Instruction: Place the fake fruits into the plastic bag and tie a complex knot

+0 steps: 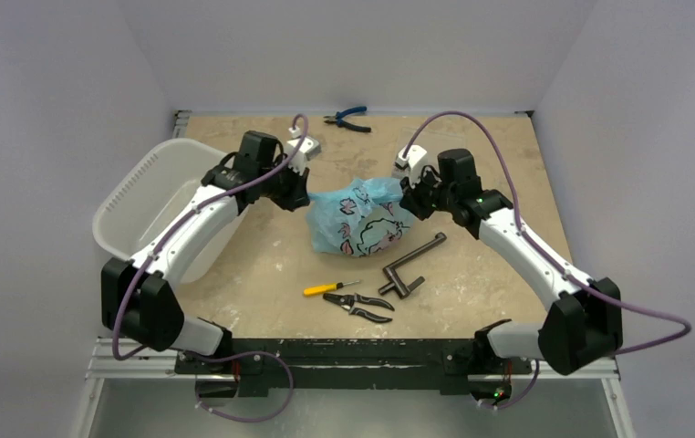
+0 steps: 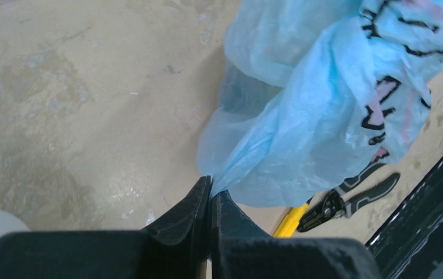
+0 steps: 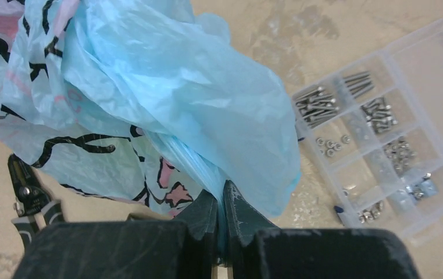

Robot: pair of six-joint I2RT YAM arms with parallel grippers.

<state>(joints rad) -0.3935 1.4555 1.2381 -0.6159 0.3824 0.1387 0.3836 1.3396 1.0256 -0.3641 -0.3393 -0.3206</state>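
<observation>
The light-blue plastic bag (image 1: 357,217) with dark and pink print sits bulging in the middle of the table. My left gripper (image 1: 304,190) is shut on a corner of the bag's film at its left side; in the left wrist view the film (image 2: 300,116) runs into the closed jaws of the gripper (image 2: 211,189). My right gripper (image 1: 409,193) is shut on the bag's film at its right side; in the right wrist view the film (image 3: 167,93) is pinched between the gripper's (image 3: 221,195) jaws. The fake fruits are hidden. No knot shows.
A white perforated tub (image 1: 148,205) stands at the left. A yellow screwdriver (image 1: 329,287), black pliers (image 1: 359,305) and a dark metal crank (image 1: 409,266) lie in front of the bag. Blue pliers (image 1: 347,118) lie at the back. A clear compartment box (image 3: 382,128) lies near my right gripper.
</observation>
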